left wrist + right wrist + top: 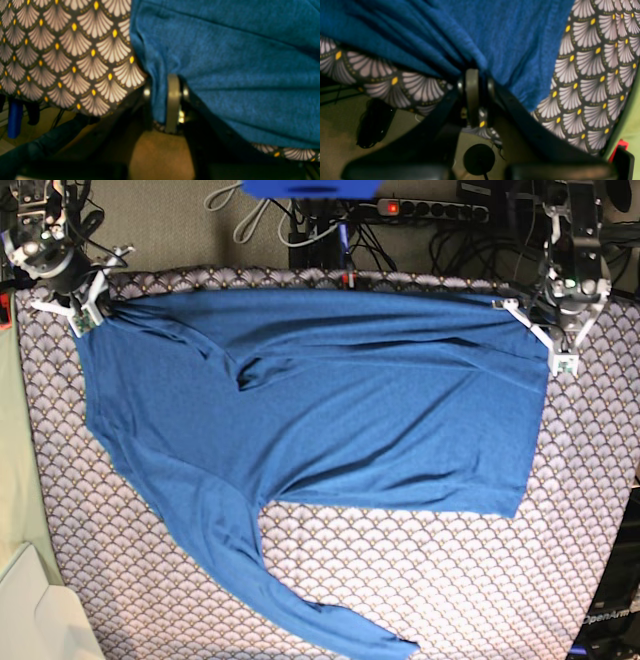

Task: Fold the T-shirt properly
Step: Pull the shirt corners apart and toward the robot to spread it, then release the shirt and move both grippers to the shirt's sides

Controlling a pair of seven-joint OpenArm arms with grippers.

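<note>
Base view: the shirt [330, 410] lies spread on the tablecloth [450, 580] (one sleeve trailing), its far corners pinched by the left gripper [163, 96] and right gripper [480, 85].

Scallop-patterned tablecloth [470, 570], power strip [425, 210]

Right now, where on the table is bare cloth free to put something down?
The widest free patch of tablecloth is below the T-shirt's hem, right of the sleeve. A smaller strip lies left of that sleeve. The top corners are crowded by the left gripper and right gripper.
</note>
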